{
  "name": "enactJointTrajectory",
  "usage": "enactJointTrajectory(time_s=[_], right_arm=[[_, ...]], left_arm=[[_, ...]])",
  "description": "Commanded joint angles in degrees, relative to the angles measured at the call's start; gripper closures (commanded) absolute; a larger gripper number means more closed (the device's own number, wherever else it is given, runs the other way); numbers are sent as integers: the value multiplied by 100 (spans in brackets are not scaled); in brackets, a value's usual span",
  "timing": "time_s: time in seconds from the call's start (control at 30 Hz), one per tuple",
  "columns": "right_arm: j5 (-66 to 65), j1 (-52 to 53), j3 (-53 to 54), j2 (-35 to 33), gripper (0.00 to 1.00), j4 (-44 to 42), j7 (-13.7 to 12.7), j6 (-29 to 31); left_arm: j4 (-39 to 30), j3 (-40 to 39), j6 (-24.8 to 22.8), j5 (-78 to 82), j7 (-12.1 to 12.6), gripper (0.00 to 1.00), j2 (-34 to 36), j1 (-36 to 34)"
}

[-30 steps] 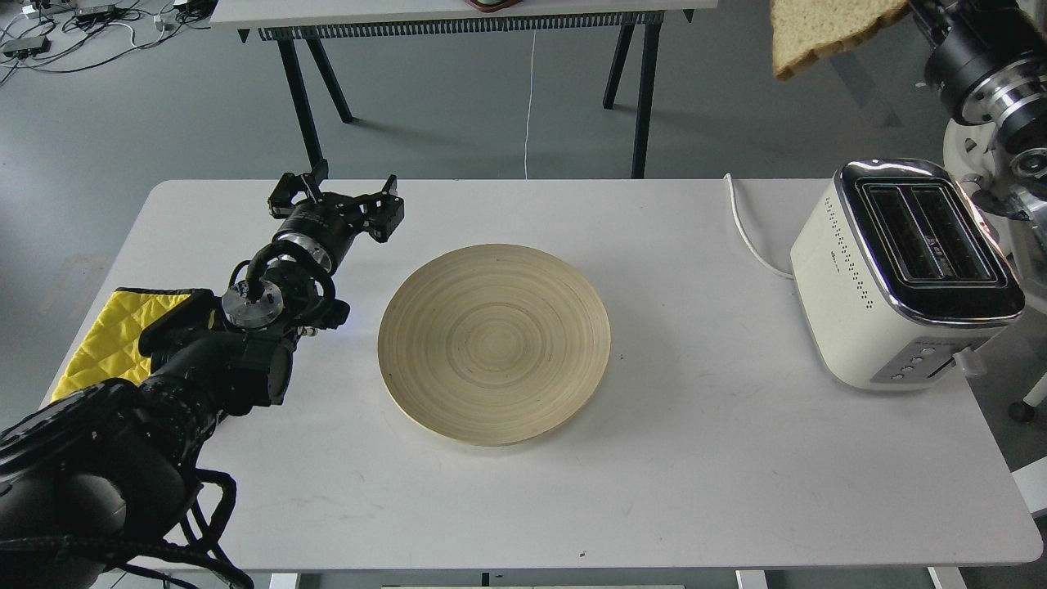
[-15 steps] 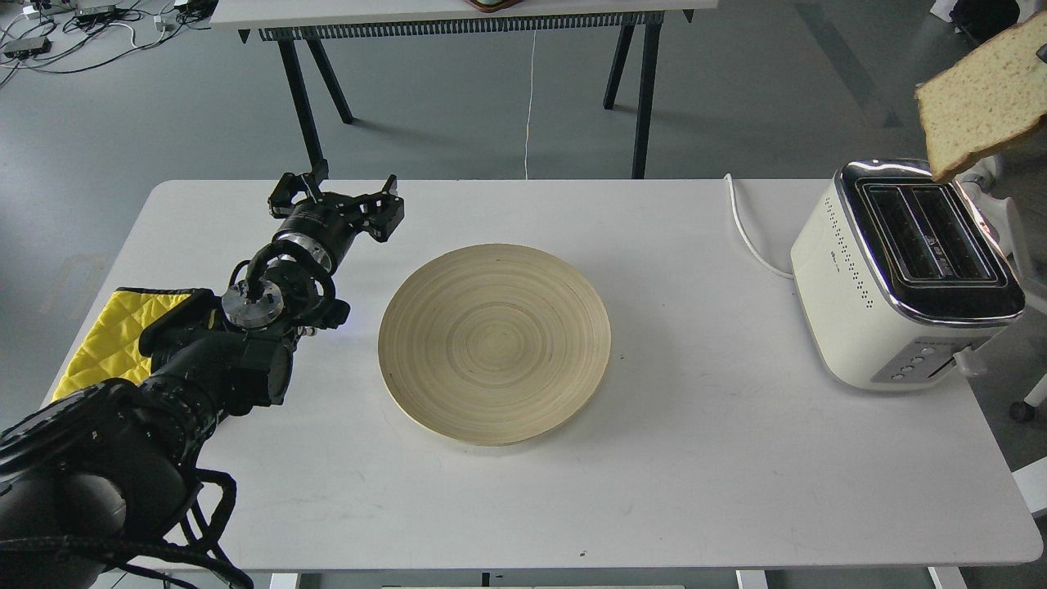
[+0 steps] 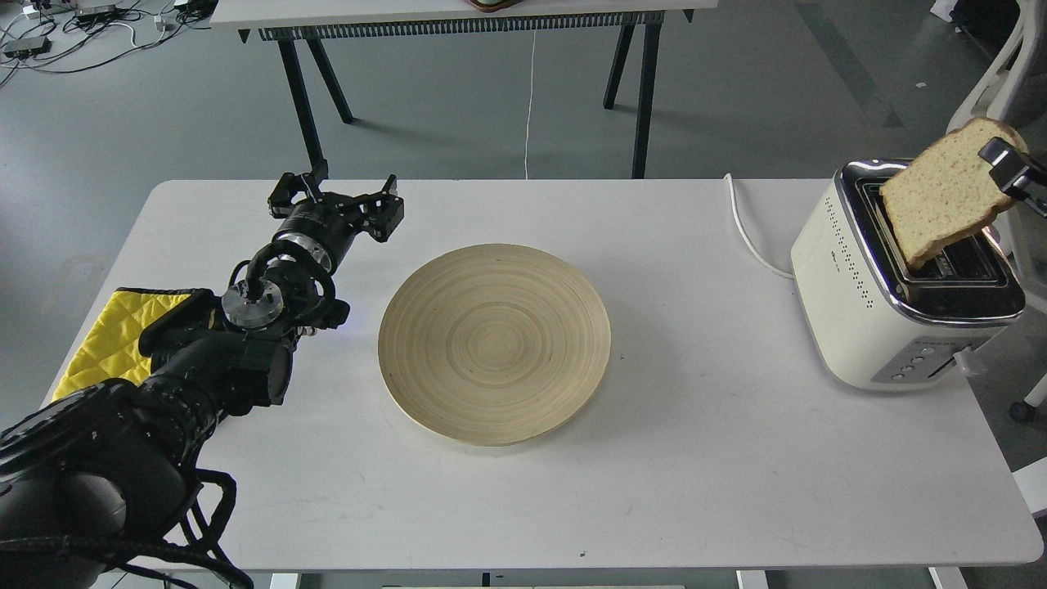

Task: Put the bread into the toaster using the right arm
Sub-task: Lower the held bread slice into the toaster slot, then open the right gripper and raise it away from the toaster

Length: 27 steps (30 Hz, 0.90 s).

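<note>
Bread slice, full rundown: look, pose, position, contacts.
The bread is one pale tan, speckled slice with a darker brown crust and rounded top. It hangs tilted, lower corner dipping at the slots of the toaster; whether it has entered one is unclear. The right gripper, mostly out of frame, pinches its upper right edge. Nothing else touches it.

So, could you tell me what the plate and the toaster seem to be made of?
The plate looks like bamboo or wood, matte, with pale concentric rings across it. The toaster seems to have a cream body, plastic or painted metal, and a polished metal top that mirrors the room.
</note>
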Motion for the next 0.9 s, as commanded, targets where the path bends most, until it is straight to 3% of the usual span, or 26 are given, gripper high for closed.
enactJointTrajectory(time_s=[0.0, 0.33, 0.53, 0.67, 0.87], right_arm=[[2, -13, 13, 23, 87, 17, -1, 2], [2, -127, 13, 225, 83, 26, -36, 2], [2, -171, 22, 252, 40, 43, -27, -24], [11, -171, 31, 252, 1, 26, -36, -7], [98, -119, 109, 322, 1, 43, -71, -6]], left_arm=[[0, 0, 0, 6, 0, 0, 0, 0], [0, 0, 0, -3, 0, 0, 0, 0], [0, 0, 0, 6, 0, 0, 0, 0], [0, 0, 0, -3, 0, 0, 0, 0], [0, 0, 0, 6, 0, 0, 0, 0]])
